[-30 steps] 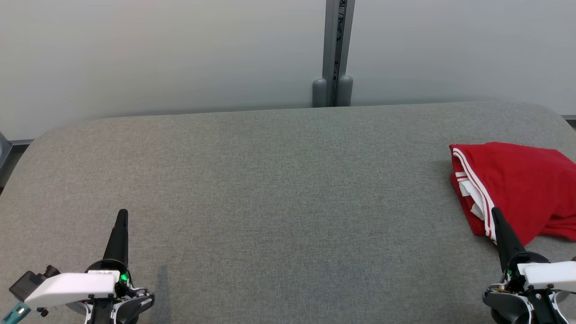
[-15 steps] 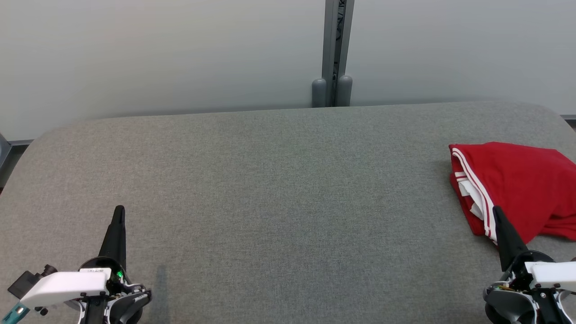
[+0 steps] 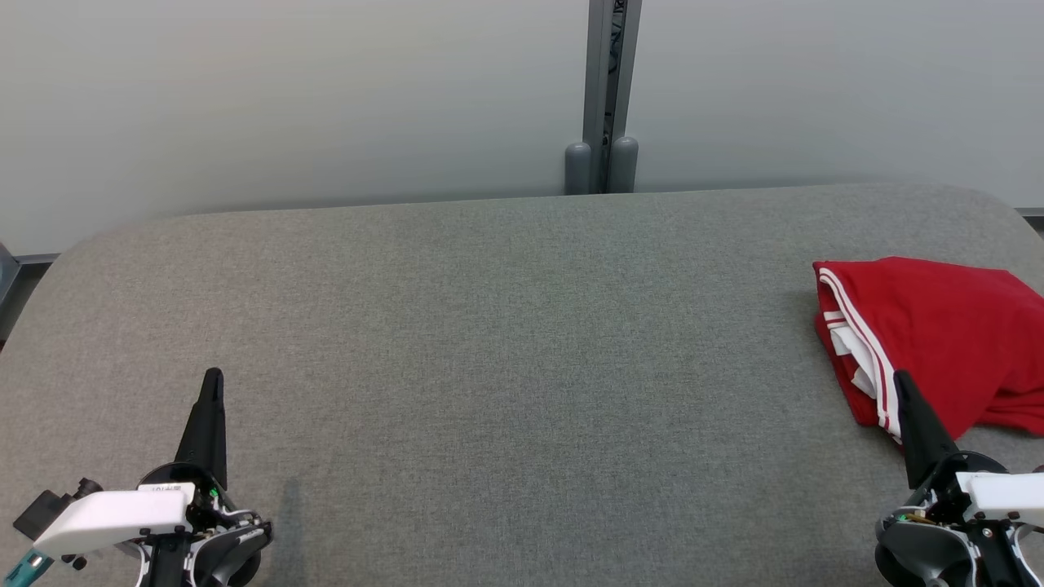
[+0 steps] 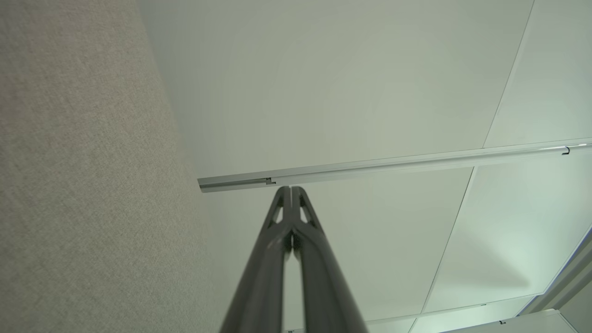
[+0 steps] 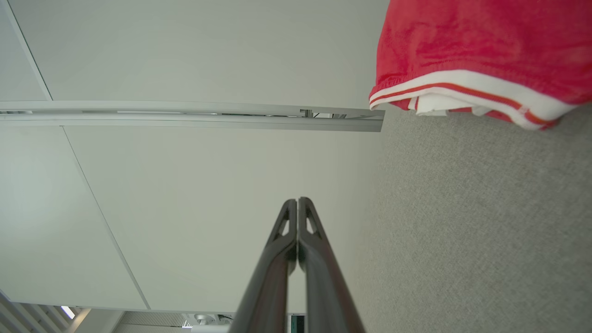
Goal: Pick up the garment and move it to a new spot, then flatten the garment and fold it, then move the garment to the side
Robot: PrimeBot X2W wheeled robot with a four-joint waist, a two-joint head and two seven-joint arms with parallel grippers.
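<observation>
A folded red garment with white-striped trim lies at the right edge of the grey table; the right wrist view shows its striped hem at the upper right. My right gripper hovers at the lower right, tips just in front of the garment's near edge, fingers pressed together and holding nothing. My left gripper rests at the lower left, far from the garment, its fingers also closed on nothing.
A pale wall runs behind the table, with a grey vertical post at the back centre. The table's rounded far corners show at left and right. The broad middle of the grey surface is bare fabric.
Both grippers have drifted slightly: the left one a little left and up in the head view, the right one a touch up and right. The garment has not moved.
</observation>
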